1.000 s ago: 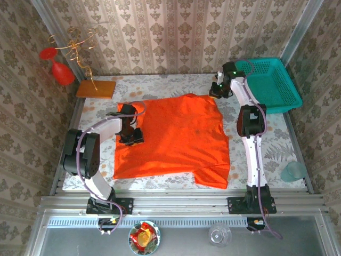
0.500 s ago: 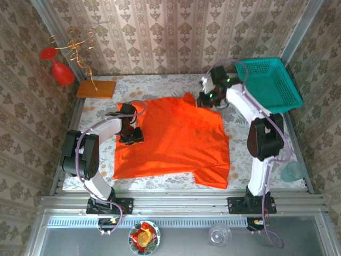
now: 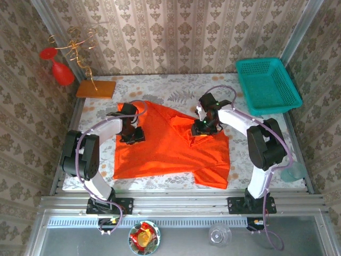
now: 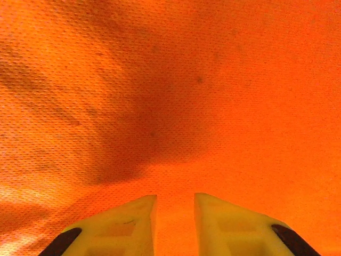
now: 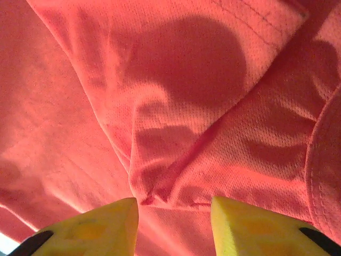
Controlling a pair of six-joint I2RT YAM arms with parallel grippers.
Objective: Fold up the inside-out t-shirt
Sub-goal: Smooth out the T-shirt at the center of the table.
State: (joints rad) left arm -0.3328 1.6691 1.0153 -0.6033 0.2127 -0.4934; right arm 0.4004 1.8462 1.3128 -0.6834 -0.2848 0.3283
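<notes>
The inside-out t-shirt (image 3: 170,154) is spread mid-frame and judged soft, light and floppy, best pinched at hem or corners. The left gripper (image 3: 132,137) is seen barely parted, its grip untellable; the right gripper (image 3: 200,130) is seen open over the folded-in corner

One t-shirt (image 3: 170,152), one basket (image 3: 266,80), one board (image 3: 96,88), two grippers (image 3: 131,136) (image 3: 201,130).

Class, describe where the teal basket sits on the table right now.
In the top view, the teal basket sits at the table's far right corner, near the back wall, apart from the orange t-shirt spread across the middle.
</notes>
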